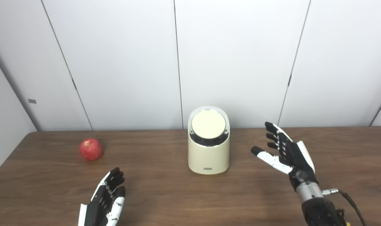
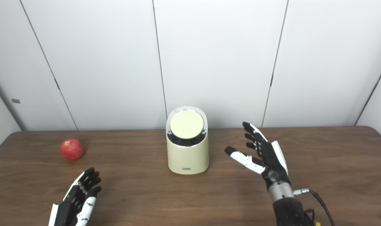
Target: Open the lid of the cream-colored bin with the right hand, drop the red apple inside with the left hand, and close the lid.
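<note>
You are looking at a task that is not yet begun. The bin (image 1: 208,147) is standing near the middle of the table (image 1: 165,194), closer to the back edge than the front, and its round lid (image 1: 208,124) is lying shut, tilted toward you. The apple (image 1: 91,149) is sitting on the tabletop well to the left of the bin, toward the back left corner, with nothing touching it.

Your right hand (image 1: 286,153) is hovering to the right of the bin, clear of it, fingers spread and holding nothing, palm turned toward the bin. Your left hand (image 1: 107,196) is waiting near the front edge, in front of the apple and a little to its right, fingers apart and empty too.

So all three steps are remaining: lifting the lid, dropping the apple in, and closing up.

As for room, you are working on bare wood all round. Nothing is standing between the right hand and the bin, nor between the left hand and the apple. The wall is rising just behind the back edge, so reaching over the lid from behind is looking tight.
</note>
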### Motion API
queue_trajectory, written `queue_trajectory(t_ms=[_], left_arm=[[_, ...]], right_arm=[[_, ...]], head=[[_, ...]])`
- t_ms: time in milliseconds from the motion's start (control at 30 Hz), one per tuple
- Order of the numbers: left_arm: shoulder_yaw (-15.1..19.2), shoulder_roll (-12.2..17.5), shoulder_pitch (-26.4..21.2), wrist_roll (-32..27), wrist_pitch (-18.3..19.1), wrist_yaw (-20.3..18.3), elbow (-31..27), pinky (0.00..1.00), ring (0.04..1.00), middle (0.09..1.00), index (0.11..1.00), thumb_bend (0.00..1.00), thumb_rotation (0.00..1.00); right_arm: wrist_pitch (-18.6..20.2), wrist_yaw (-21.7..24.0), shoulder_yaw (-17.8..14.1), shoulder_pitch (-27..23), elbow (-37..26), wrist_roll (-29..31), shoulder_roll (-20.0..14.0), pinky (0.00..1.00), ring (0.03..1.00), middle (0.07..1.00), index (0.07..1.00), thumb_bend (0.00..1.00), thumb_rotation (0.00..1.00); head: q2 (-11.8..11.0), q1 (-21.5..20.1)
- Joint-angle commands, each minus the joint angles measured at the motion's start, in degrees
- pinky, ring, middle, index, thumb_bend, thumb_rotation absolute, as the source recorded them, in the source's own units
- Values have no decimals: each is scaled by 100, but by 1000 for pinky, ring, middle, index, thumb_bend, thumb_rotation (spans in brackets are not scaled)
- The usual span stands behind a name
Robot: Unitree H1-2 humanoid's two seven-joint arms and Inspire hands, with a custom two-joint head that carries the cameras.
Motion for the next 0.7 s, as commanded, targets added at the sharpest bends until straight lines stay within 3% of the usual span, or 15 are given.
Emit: queue_trajectory(t_ms=[0, 400, 667], left_arm=[[-63, -63, 235, 26, -76, 10, 558, 789, 834, 845, 881, 350, 488], [-110, -119, 289, 133, 27, 39, 430, 797, 836, 847, 878, 368, 492], [-130, -199, 289, 267, 214, 95, 338, 783, 837, 849, 879, 384, 527]], right_arm=[[-66, -72, 44, -414, -132, -135, -11, 817, 890, 918, 887, 894, 533], [204, -39, 279, -1515, 482, -479, 7, 861, 914, 912, 903, 967, 443], [171, 164, 749, -2242, 1049, -838, -191, 768, 905, 915, 898, 907, 396]], head=[[21, 1], [100, 64], [102, 95]])
